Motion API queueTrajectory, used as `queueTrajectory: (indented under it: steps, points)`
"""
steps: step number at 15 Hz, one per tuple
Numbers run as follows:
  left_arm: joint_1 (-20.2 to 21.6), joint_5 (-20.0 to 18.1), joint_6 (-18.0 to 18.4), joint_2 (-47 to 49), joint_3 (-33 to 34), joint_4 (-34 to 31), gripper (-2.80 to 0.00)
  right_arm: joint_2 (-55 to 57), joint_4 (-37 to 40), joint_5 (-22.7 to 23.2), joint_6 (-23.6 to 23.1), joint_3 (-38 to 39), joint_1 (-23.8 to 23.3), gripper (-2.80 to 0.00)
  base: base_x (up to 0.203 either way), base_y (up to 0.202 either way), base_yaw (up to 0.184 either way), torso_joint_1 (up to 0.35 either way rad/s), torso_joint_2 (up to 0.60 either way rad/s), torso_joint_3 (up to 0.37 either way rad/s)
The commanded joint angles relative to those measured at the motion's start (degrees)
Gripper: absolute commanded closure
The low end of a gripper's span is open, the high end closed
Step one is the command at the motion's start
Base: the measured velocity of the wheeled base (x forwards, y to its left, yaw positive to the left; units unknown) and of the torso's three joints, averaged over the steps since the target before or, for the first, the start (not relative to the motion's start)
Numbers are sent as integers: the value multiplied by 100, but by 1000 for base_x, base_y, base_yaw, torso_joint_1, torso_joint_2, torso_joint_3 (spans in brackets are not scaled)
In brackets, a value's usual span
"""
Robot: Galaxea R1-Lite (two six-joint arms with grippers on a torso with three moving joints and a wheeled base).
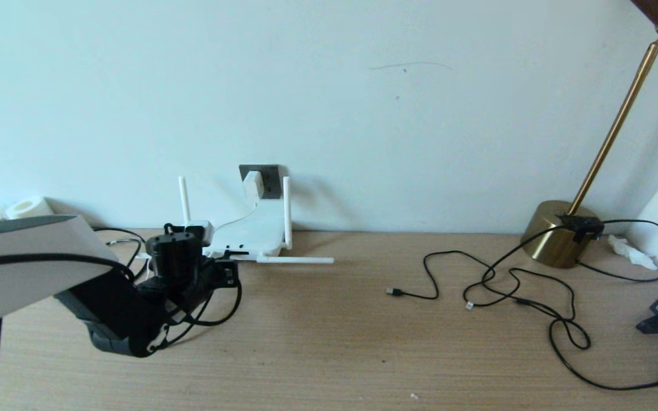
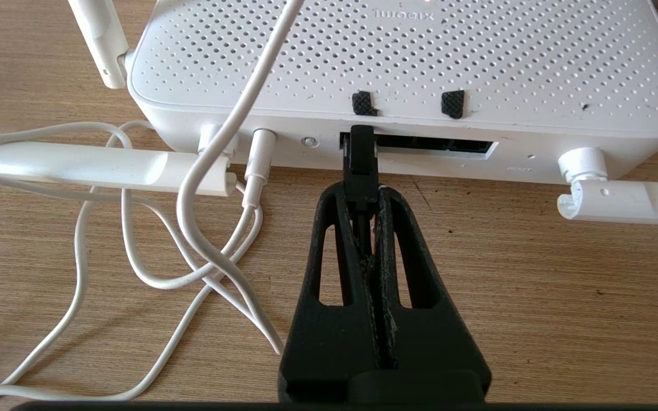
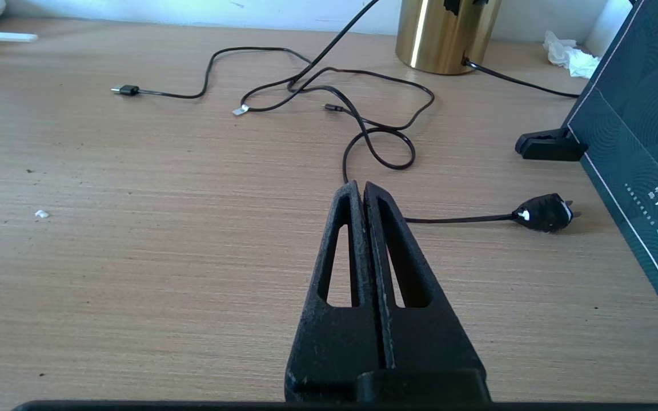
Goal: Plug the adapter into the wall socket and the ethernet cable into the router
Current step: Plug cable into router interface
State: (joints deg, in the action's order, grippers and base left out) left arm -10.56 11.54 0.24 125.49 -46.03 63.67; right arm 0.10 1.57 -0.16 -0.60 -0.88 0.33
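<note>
My left gripper [image 2: 361, 191] clenched on one ethernet cable [image 2: 360, 157] plug at the router [image 2: 397, 63] port, one adapter [image 1: 252, 184] in the wall socket [image 1: 266, 174] behind router, right gripper [image 3: 361, 191] closed empty, two loose black cables [image 3: 329, 85] well right of router

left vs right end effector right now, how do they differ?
The left end effector is shut on the black ethernet plug at the flat white perforated router's port slot; the right end effector is shut on nothing. The left sits low against the router, the right over bare wooden table. Both are black, with slotted fingers pressed together.
</note>
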Motion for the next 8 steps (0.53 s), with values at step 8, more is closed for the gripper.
queueTrajectory:
  steps: [8]
  points:
    - [27, 6, 11, -7, -64, -39, 0, 8, 1, -2, 7, 0, 2, 0, 0, 0, 0, 0, 0, 0]
